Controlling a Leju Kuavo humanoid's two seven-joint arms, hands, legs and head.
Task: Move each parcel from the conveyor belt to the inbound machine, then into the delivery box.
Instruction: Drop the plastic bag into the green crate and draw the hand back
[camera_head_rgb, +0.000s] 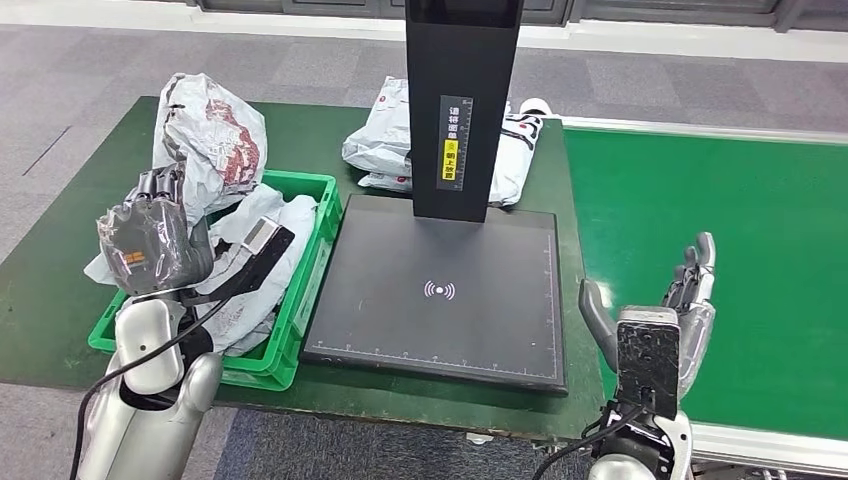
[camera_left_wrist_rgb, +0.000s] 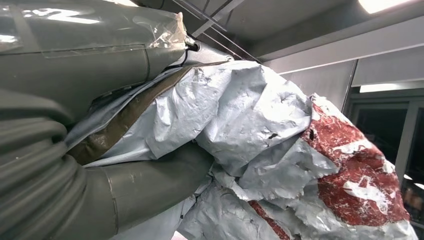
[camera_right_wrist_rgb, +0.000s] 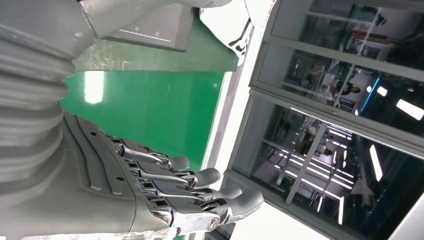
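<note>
Delivery box (camera_head_rgb: 322, 215): green crate beside the inbound machine (camera_head_rgb: 440, 300), parcels inside.
Parcel (camera_head_rgb: 212, 130): crumpled grey-and-red polybag, my left hand (camera_head_rgb: 150, 240) clutching it above the crate; judged light, soft, slippery, so grip bunched film.
Right hand (camera_head_rgb: 668, 310): spread, empty, over the conveyor belt (camera_head_rgb: 740, 250).

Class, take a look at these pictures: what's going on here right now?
The robot's left hand grips a crumpled grey parcel with red print above the green delivery box, which already holds parcels. Its right hand is open over the green conveyor belt. The black inbound machine plate is bare, and more parcels lie behind it.
</note>
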